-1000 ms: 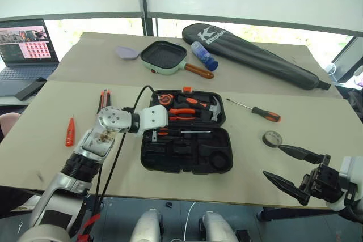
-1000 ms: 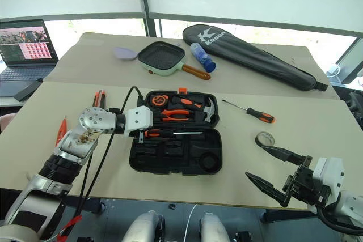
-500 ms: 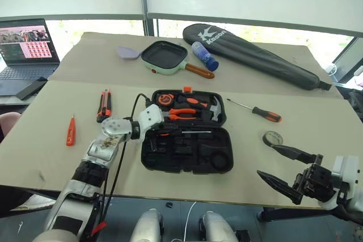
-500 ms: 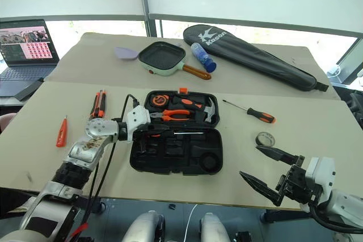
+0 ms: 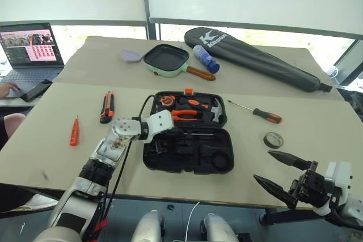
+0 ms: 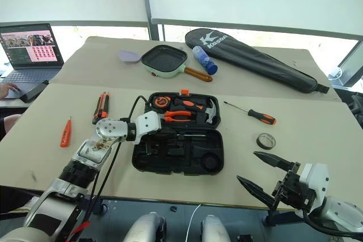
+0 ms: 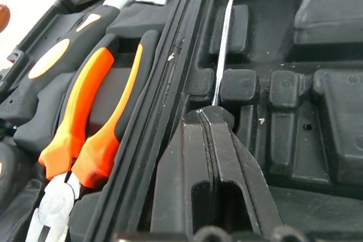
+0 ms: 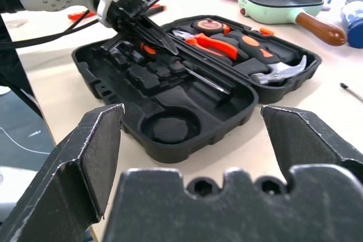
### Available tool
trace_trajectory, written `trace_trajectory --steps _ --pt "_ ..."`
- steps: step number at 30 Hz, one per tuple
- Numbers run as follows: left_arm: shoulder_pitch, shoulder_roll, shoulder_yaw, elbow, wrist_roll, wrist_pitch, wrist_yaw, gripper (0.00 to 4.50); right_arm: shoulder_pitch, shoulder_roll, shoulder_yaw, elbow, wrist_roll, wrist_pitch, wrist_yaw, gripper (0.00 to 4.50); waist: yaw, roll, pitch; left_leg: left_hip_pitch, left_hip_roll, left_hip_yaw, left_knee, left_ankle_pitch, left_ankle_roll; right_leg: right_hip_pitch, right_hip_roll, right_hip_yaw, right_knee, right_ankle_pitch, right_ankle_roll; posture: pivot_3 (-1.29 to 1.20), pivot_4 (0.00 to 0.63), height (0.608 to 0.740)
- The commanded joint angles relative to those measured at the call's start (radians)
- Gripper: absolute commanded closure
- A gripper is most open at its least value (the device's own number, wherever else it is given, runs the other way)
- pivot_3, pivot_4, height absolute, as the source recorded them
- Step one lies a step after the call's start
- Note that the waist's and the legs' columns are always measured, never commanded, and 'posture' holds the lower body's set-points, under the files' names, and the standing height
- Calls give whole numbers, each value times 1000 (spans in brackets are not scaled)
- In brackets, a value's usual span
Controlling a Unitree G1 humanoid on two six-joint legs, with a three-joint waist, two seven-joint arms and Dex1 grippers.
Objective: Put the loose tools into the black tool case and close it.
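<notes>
Seating 1 screwdriver in the case

My left end effector has its fingers together over the handle end of a screwdriver lying in its slot in the open case, mid-bench; I'd press down gently along the handle so it clicks home. My right end effector hangs spread wide and empty at the near right, close to the tape roll. 1 more screwdriver, knife and tester lie loose.
</notes>
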Motion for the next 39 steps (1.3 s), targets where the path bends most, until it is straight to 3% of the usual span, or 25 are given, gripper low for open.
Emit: trace_trajectory --steps 1,3,5,6,8,14,19,22,25,28,34,39 --pt "40 -22 66 -12 -100 9 -12 4210 -8 4 -51 -7 3 -18 -38 0 -1 0 0 0 0 0 0 0 0 0 0 0 0 0 0 0 150 740" --pt "55 -25 190 -52 -228 -15 -20 3791 -11 3 -107 39 9 -20 -64 0 -7 0 0 -1 0 0 0 0 0 -1 0 0 0 1 -1 0 150 740" --pt "76 -11 281 -100 -322 -18 -32 3031 -8 2 -155 89 8 -28 -78 0 -11 -1 1 -6 1 -1 0 0 0 -6 0 1 0 2 -3 0 150 740" --pt "84 -4 307 -115 -347 -20 -33 2467 -7 3 -172 107 6 -32 -79 0 -11 -2 1 -7 1 -1 0 0 0 -7 1 0 0 2 -3 0 150 740" --pt "129 28 372 -147 -415 -15 -65 2076 3 4 -219 192 -18 -67 -77 0 -15 -2 1 -7 1 -1 -1 0 0 -8 1 0 0 2 -3 0 150 740" --pt "311 174 483 -241 -577 67 -242 23 17 -4 -272 402 -84 -183 -56 0 -28 0 1 -4 2 0 -5 -1 1 -6 0 1 -1 0 -4 0 150 740" --pt "381 223 527 -238 -603 71 -273 23 -110 -87 -247 454 -107 -127 -103 0 -36 0 2 0 3 0 -4 0 0 -3 0 2 -1 -1 -5 0 150 740" --pt "379 209 540 -248 -613 69 -252 23 -259 -196 -169 490 -184 47 -212 0 -45 1 3 2 3 0 -4 -1 0 -3 -1 5 -1 -1 -5 0 150 740" --pt "373 199 539 -272 -641 109 -234 23 -460 -322 -6 554 -275 249 -234 0 -47 1 3 2 3 0 -4 0 1 -4 0 5 -1 0 -5 0 150 740" --pt "362 192 529 -280 -647 126 -221 23 -690 -385 174 672 -379 289 -177 0 -45 1 3 0 3 2 -5 0 1 -7 1 4 0 0 -6 0 150 740" --pt "338 180 498 -287 -641 143 -214 23 -1088 -324 424 1025 -549 261 -94 0 -36 1 4 -8 2 3 -6 0 1 -14 1 3 0 0 -6 0 150 740" --pt "330 175 488 -308 -648 158 -200 23 -1275 -232 497 1311 -650 136 -153 0 -35 1 4 -14 1 3 -6 0 1 -18 0 2 0 1 -5 0 150 740"
